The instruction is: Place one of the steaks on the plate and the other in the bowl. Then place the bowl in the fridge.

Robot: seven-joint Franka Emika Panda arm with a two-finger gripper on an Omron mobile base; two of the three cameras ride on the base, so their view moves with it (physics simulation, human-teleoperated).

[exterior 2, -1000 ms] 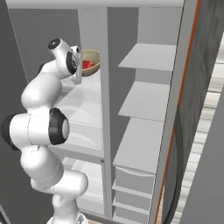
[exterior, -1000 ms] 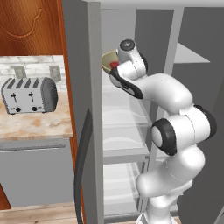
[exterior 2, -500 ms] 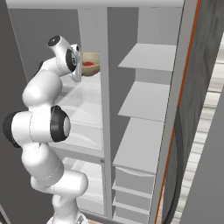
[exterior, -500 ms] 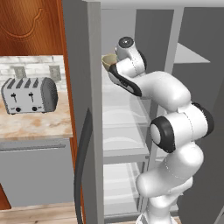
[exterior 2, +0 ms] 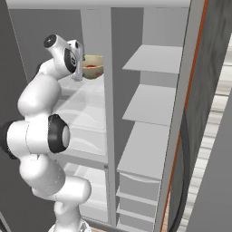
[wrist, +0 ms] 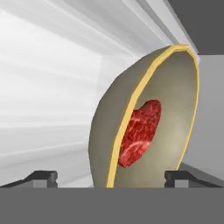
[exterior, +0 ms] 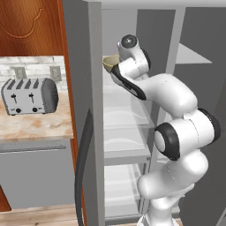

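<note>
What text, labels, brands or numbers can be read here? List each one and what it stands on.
None: nothing in these pictures carries readable text.
The toaster shows two small dark knobs, no lettering.
The fridge, bowl and steak are plain.
</note>
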